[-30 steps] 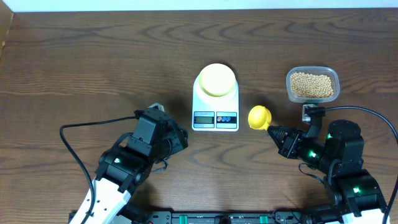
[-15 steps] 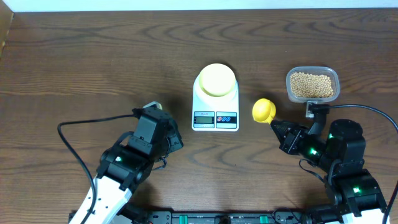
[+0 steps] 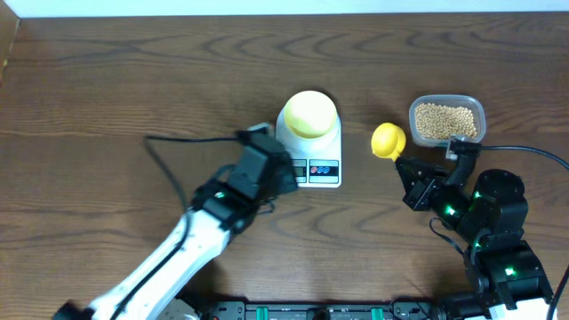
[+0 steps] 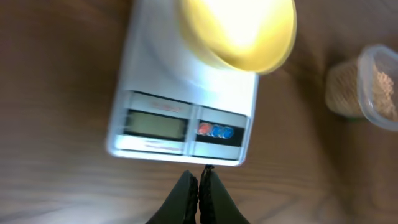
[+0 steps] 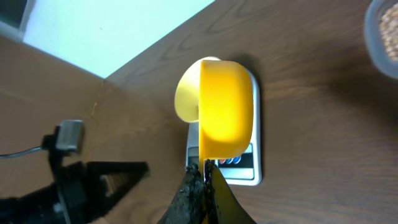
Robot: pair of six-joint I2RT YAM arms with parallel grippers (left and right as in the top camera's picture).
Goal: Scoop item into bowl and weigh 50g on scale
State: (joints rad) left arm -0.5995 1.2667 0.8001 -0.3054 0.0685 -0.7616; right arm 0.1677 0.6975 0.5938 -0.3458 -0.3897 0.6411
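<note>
The pale yellow bowl sits on the white scale, whose display and buttons face the front; both show in the left wrist view, the bowl on the scale. My left gripper is shut and empty, its tips just in front of the scale's buttons. My right gripper is shut on the handle of a bright yellow scoop, held up between the scale and the clear tub of beans. The scoop fills the right wrist view above the fingertips.
The clear plastic tub stands at the right, behind my right arm; its edge shows in the left wrist view. A black cable trails from the left arm over the table. The table's far edge meets a white wall.
My left arm has swung forward and right, bringing its shut gripper up to the scale's front. My right gripper has carried the scoop up and right, toward the tub.
</note>
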